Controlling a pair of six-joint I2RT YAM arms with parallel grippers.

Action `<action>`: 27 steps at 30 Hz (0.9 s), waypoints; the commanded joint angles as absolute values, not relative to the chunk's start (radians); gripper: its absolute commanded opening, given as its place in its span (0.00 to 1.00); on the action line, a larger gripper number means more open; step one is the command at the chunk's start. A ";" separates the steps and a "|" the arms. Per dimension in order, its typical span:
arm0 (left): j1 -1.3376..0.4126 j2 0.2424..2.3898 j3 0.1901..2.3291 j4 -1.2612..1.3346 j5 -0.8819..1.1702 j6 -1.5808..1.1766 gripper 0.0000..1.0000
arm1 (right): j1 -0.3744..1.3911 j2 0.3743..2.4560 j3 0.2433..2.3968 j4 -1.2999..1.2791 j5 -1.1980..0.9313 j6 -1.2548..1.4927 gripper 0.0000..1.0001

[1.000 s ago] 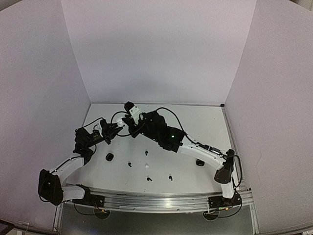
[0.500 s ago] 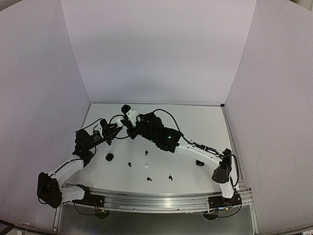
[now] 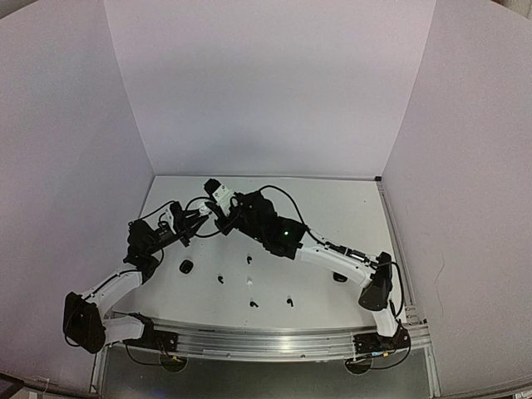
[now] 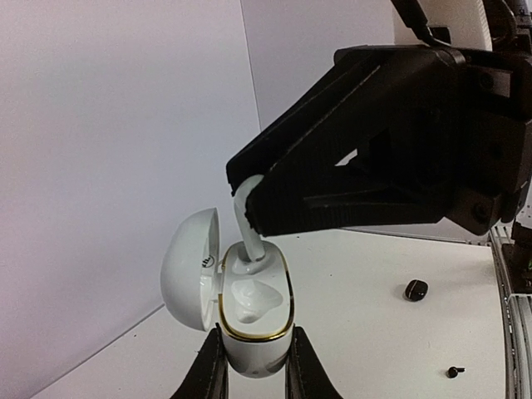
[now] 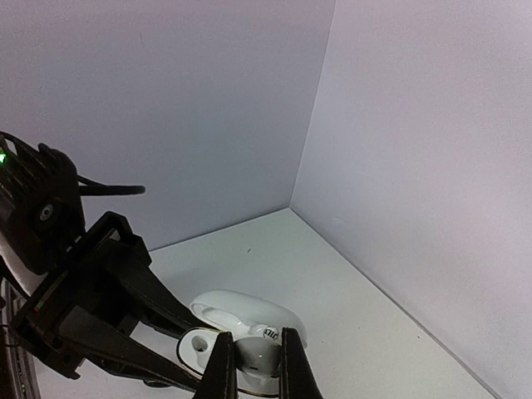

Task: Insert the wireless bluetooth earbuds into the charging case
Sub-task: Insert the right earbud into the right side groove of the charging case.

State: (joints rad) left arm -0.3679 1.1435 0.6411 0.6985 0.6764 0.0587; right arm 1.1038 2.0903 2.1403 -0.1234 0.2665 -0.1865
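Aluminium rail borders the near edge of the matt white table top. Just beyond the rail, small black stemmed plastic earbuds lie loose on the surface, apart from one another. Further in, a black pebble-shaped case rests on the left and a second black pebble-shaped case on the right.

Past these, above the left-centre of the table, the left gripper has its jaws clamped on the body of a glossy white gold-rimmed charging case. The case's white domed lid is hinged open. The right gripper has its jaws clamped on a white stemmed plastic earbud, whose lower end sits in the far socket of the case.

Plain pale lilac wall panels enclose the table at left, rear and right.
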 commanded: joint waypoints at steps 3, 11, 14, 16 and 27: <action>-0.373 1.130 0.661 0.736 0.659 0.035 0.00 | 1.099 2.108 2.160 -0.089 0.287 -0.238 0.00; -0.372 1.130 0.661 0.714 0.655 0.029 0.00 | 1.099 2.090 2.147 -0.081 0.303 -0.284 0.00; -0.373 1.131 0.665 0.704 0.658 0.028 0.00 | 1.099 2.092 2.159 -0.080 0.312 -0.303 0.00; -0.372 1.130 0.666 0.700 0.657 0.029 0.00 | 1.099 2.092 2.161 -0.080 0.319 -0.316 0.00; -0.373 1.128 0.663 0.713 0.655 0.032 0.00 | 1.100 2.099 2.144 -0.080 0.317 -0.321 0.00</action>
State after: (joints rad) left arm -0.3679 1.1439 0.6411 0.6815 0.6674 0.0437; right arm 1.1019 2.0983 2.1399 -0.1162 0.3008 -0.3114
